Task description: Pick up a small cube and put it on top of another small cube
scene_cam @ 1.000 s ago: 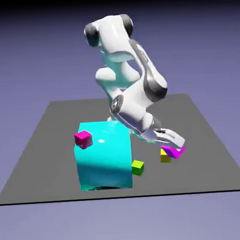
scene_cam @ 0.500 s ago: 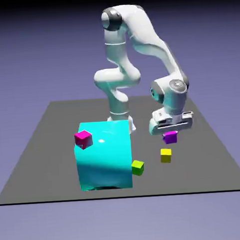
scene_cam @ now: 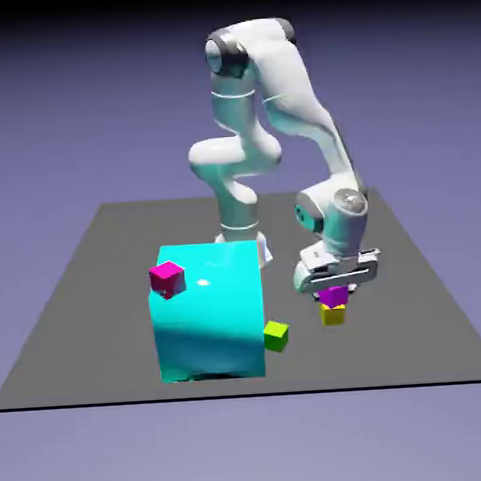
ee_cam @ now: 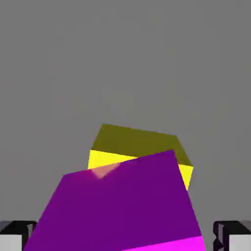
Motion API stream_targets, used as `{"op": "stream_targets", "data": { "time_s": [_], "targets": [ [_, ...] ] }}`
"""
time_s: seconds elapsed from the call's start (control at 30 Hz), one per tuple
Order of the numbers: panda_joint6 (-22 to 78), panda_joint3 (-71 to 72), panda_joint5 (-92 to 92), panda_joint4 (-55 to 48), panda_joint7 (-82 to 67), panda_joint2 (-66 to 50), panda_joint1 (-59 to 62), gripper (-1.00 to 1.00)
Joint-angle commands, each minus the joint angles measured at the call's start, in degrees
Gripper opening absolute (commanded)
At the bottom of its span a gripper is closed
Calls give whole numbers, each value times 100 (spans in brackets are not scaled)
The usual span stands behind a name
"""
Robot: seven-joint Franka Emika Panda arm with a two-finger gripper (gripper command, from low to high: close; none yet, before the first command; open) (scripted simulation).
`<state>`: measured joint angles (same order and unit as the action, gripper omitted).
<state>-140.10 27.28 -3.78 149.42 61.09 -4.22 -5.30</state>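
The small purple cube [scene_cam: 334,296] rests on top of the yellow cube [scene_cam: 333,316], right of the table's middle in the exterior view. My gripper [scene_cam: 334,289] hangs straight over the pair with its fingers down either side of the purple cube. In the hand view the purple cube [ee_cam: 122,206] fills the bottom, turned a little askew on the yellow cube [ee_cam: 139,147] beneath it. The grey fingertips [ee_cam: 233,235] sit at the far corners, and a strip of table shows between the right tip and the cube. The jaws are open.
A big cyan block [scene_cam: 209,312] stands on the dark grey table [scene_cam: 97,293] to the exterior view's left of the stack. A pinker magenta cube [scene_cam: 167,278] sits on its upper left edge. A lime cube [scene_cam: 276,334] lies by its lower right corner.
The hand came down with the purple cube and set it on the yellow cube. The jaws, shut on the cube before, now stand apart.
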Motion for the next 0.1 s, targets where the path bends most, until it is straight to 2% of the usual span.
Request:
{"op": "stream_targets", "data": {
  "time_s": [0.0,0.07],
  "targets": [
    [232,68,-129,-41,-92,208,59,100],
    [525,153,-291,-92,-209,470,129,100]
  ]
}}
